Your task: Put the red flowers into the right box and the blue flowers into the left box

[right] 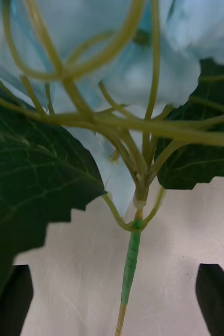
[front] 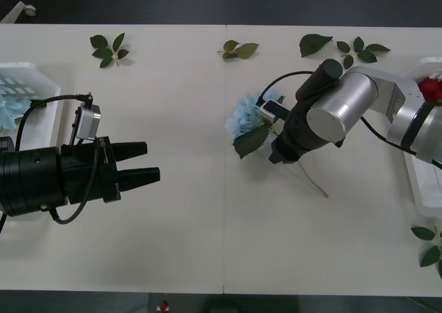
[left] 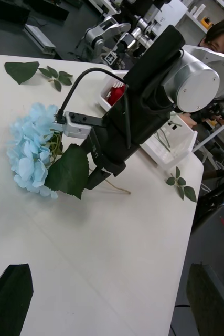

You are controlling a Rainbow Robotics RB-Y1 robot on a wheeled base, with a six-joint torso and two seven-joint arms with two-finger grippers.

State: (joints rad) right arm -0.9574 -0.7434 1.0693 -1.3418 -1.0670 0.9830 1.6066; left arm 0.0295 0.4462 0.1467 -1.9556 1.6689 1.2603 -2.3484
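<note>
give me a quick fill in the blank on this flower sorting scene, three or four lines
1. The right hand is lowered over the stem of a ____ flower at mid-table.
2. A red flower already lies in the ____ box.
3. The left hand hovers over bare table with its fingers ____.
4. Another blue flower lies in the ____ box.

Missing words: blue; right; open; left

Two arms over the table, black fingers spread

The left gripper hovers level, pointing right, jaws apart. The right gripper angles down steeply from a bent silver wrist, fingers parted wide.
</note>
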